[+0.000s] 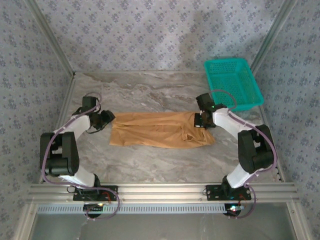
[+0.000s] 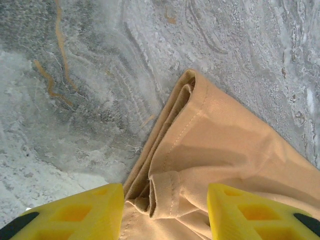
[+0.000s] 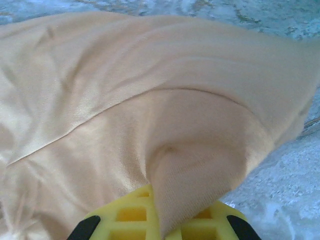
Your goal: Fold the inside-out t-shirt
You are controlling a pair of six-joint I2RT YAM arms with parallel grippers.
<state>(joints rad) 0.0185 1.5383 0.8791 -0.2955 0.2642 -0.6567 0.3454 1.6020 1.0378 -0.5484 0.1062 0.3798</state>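
Note:
The orange-tan t-shirt (image 1: pixel 160 130) lies folded into a long band across the middle of the marble table. My left gripper (image 1: pixel 106 120) is at its left end, open; its yellow fingers (image 2: pixel 90 212) straddle a bunched hem and stacked fabric edges (image 2: pixel 170 195) without closing on them. My right gripper (image 1: pixel 202 120) is at the shirt's right end, shut on a pinch of the cloth (image 3: pixel 190 200), which rises in a fold from between the yellow fingers (image 3: pixel 125 215). No tags are visible.
A teal plastic basket (image 1: pixel 233 82) sits at the back right corner of the table (image 1: pixel 150 92). Metal frame posts and patterned walls enclose the table. Bare marble lies in front of and behind the shirt.

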